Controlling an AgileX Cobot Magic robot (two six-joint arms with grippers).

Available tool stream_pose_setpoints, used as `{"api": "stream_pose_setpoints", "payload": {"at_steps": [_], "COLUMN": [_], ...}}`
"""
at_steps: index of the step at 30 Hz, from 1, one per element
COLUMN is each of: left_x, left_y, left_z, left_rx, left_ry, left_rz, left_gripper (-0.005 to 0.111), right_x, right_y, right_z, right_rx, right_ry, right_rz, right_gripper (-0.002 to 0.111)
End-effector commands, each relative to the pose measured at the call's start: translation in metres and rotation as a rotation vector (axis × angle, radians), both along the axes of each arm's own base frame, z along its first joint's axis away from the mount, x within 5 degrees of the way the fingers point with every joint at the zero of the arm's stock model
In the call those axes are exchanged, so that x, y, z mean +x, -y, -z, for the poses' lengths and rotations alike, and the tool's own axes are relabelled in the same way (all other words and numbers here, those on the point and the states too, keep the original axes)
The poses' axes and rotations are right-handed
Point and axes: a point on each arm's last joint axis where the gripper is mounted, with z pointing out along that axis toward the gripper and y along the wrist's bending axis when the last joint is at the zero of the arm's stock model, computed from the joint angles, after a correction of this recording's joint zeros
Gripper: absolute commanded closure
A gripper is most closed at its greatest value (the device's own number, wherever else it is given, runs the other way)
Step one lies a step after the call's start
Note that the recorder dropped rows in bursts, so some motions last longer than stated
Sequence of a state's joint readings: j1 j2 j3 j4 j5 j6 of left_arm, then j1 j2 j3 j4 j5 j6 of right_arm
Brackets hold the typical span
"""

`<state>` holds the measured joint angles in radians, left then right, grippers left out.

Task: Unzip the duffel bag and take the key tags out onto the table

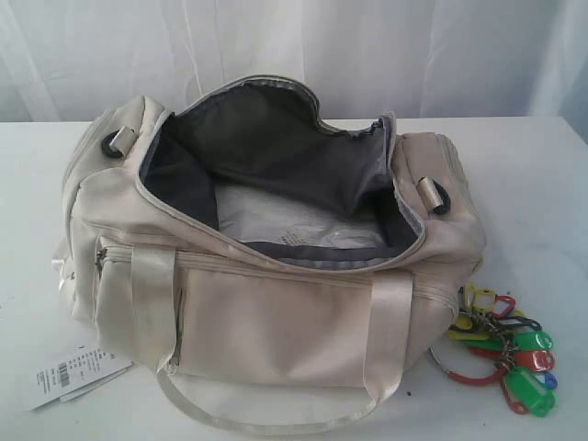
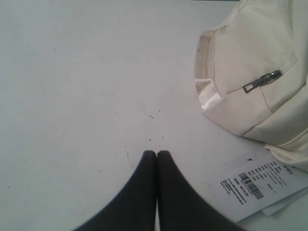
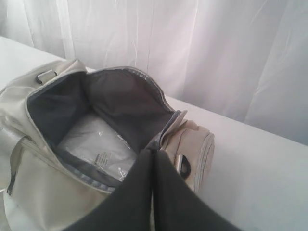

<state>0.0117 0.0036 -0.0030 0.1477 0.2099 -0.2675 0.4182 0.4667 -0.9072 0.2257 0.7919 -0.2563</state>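
The cream duffel bag [image 1: 276, 303] stands on the white table [image 1: 533, 184] with its top zipper undone and its grey lining [image 1: 266, 147] showing. Clear plastic packing [image 1: 294, 220] lies inside. The key tags [image 1: 505, 354], green, yellow, red and blue on a metal ring, lie on the table by the bag's right end. No arm appears in the exterior view. My left gripper [image 2: 156, 153] is shut and empty over bare table, beside the bag's end [image 2: 255, 72]. My right gripper [image 3: 154, 151] is shut and empty, in the air away from the bag, pointing toward its right end.
A white barcode label [image 1: 69, 372] lies on the table at the bag's front left corner, also seen as the label [image 2: 260, 185] in the left wrist view. A webbing handle [image 1: 266, 413] hangs toward the front edge. A white curtain [image 1: 367, 46] backs the table.
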Motion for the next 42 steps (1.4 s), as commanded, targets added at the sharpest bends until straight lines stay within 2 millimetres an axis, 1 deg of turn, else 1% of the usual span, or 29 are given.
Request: {"api": "stream_pose_setpoints", "payload": {"at_steps": [1, 6, 10, 15, 20, 24, 27, 30, 32, 38, 42], "left_x": [0.0, 0.0, 0.0, 0.0, 0.0, 0.0, 0.0, 0.0, 0.0, 0.0, 0.0], "left_y": [0.001, 0.001, 0.001, 0.001, 0.001, 0.001, 0.001, 0.001, 0.001, 0.001, 0.001], "left_z": [0.001, 0.001, 0.001, 0.001, 0.001, 0.001, 0.001, 0.001, 0.001, 0.001, 0.001], "left_rx": [-0.014, -0.014, -0.014, -0.014, -0.014, -0.014, -0.014, -0.014, -0.014, -0.014, -0.014], "left_ry": [0.002, 0.002, 0.002, 0.002, 0.002, 0.002, 0.002, 0.002, 0.002, 0.002, 0.002], "left_rz": [0.004, 0.004, 0.004, 0.004, 0.004, 0.004, 0.004, 0.004, 0.004, 0.004, 0.004], "left_gripper": [0.107, 0.107, 0.107, 0.107, 0.107, 0.107, 0.107, 0.107, 0.107, 0.107, 0.107], "right_x": [-0.03, -0.064, -0.089, -0.107, -0.118, -0.103, -0.091, -0.075, -0.064, -0.037, -0.022], "right_y": [0.015, 0.026, 0.028, 0.03, 0.032, 0.03, 0.029, 0.026, 0.025, 0.021, 0.022], "right_z": [-0.005, -0.005, -0.003, 0.0, 0.002, 0.014, 0.033, 0.053, 0.07, 0.119, 0.132], "right_rx": [0.04, 0.074, 0.09, 0.107, 0.12, 0.117, 0.101, 0.079, 0.061, 0.018, 0.066], "right_ry": [0.119, 0.246, 0.336, 0.397, 0.438, 0.408, 0.351, 0.275, 0.212, 0.049, 0.122], "right_rz": [0.069, 0.193, 0.267, 0.273, 0.273, 0.28, 0.281, 0.282, 0.283, 0.284, 0.323], "right_gripper": [0.108, 0.108, 0.108, 0.108, 0.108, 0.108, 0.108, 0.108, 0.108, 0.108, 0.108]}}
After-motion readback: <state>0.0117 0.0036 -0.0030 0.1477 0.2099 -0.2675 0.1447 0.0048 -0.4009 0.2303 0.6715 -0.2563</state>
